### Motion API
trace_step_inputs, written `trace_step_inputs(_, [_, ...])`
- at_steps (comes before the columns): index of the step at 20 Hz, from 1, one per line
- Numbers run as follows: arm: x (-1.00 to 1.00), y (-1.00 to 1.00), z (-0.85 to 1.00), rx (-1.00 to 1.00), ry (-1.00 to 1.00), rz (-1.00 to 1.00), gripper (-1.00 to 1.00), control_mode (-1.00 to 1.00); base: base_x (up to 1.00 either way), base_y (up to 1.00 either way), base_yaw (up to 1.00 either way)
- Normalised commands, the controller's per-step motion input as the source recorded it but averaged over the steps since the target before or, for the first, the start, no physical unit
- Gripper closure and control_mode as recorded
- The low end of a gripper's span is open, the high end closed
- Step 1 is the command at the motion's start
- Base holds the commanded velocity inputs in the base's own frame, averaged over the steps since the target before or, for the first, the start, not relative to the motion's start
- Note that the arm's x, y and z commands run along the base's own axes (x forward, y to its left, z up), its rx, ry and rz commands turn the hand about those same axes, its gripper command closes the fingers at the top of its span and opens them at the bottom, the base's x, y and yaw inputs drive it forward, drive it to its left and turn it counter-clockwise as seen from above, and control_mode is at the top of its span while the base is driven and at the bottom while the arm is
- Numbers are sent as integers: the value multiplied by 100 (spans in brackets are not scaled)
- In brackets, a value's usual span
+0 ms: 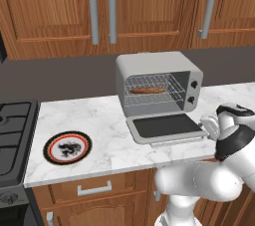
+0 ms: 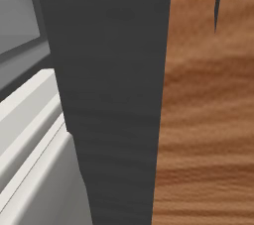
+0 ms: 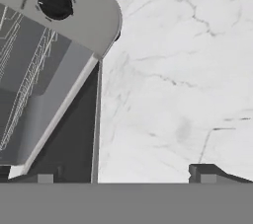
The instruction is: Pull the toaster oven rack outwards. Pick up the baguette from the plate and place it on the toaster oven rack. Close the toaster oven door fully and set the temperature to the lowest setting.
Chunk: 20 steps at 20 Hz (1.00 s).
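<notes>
The baguette is lying on the toaster oven rack. The gripper, empty, is hovering beside the lowered toaster oven door. Slide under the door's front edge, then lift smoothly.

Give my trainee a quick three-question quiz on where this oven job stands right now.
1. True or false: the baguette lies on the plate.
2. The toaster oven door is: A) shut, B) folded down flat, C) half raised.
3. How do the gripper fingers stand?

Key:
1. False; it lies on the toaster oven rack inside the toaster oven.
2. B.
3. Wide apart, holding nothing, over the door's right edge and the counter.
</notes>
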Motion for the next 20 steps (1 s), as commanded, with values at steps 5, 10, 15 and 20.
trace_step_inputs(5, [0, 0, 0, 9, -7, 0, -100, -100, 0, 0, 0])
trace_step_inputs(10, [-17, 0, 0, 11, -7, 2, -100, -100, 0, 0, 0])
trace_step_inputs(15, [-20, 0, 0, 9, -4, 9, -100, -100, 0, 0, 0])
trace_step_inputs(20, [-5, 0, 0, 2, 0, 10, -100, -100, 0, 0, 0])
